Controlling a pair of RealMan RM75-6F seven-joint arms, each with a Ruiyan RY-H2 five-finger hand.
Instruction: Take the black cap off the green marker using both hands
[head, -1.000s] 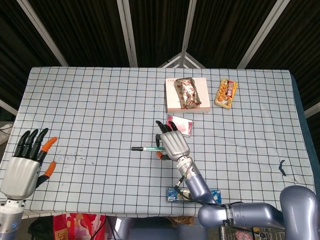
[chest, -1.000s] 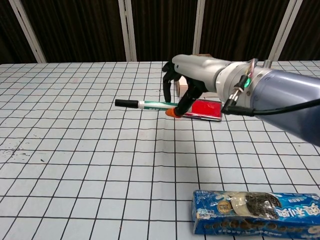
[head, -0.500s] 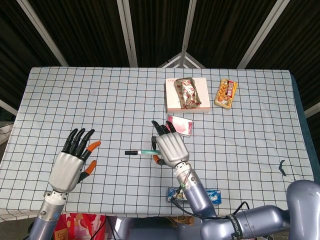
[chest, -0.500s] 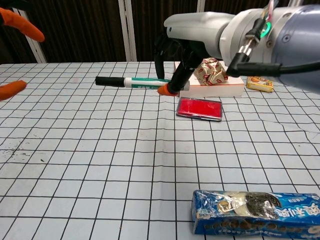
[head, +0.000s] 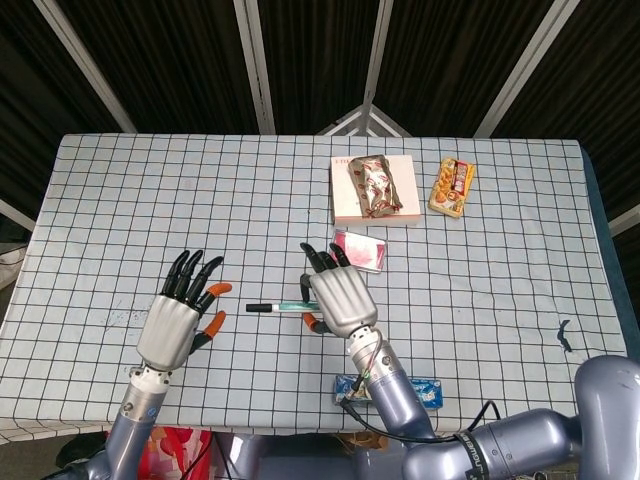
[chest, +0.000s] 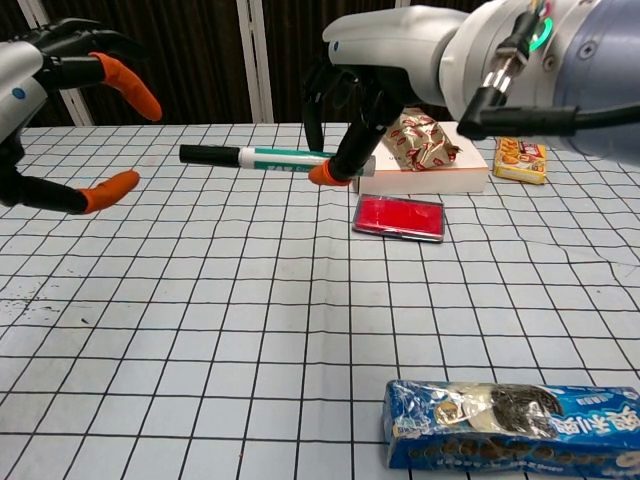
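Observation:
My right hand (head: 338, 297) (chest: 350, 110) holds the green marker (chest: 285, 158) (head: 290, 306) level above the table, gripping its green barrel. The black cap (chest: 207, 154) (head: 259, 307) points left, free of the fingers. My left hand (head: 178, 317) (chest: 60, 120) hovers to the left of the cap with fingers spread and orange tips apart, a short gap from the cap's end. It holds nothing.
On the checked tablecloth (head: 150, 200) lie a red flat case (chest: 398, 217) (head: 360, 250), a white box with a wrapped snack (head: 373, 189) (chest: 425, 150), a yellow snack pack (head: 452, 186) (chest: 522, 160) and a blue biscuit pack (chest: 510, 423) (head: 390, 388) near the front edge.
My left hand has lowered slightly and moved right from the table's left edge toward the cap. My right hand has lifted the marker and carried it slightly left.

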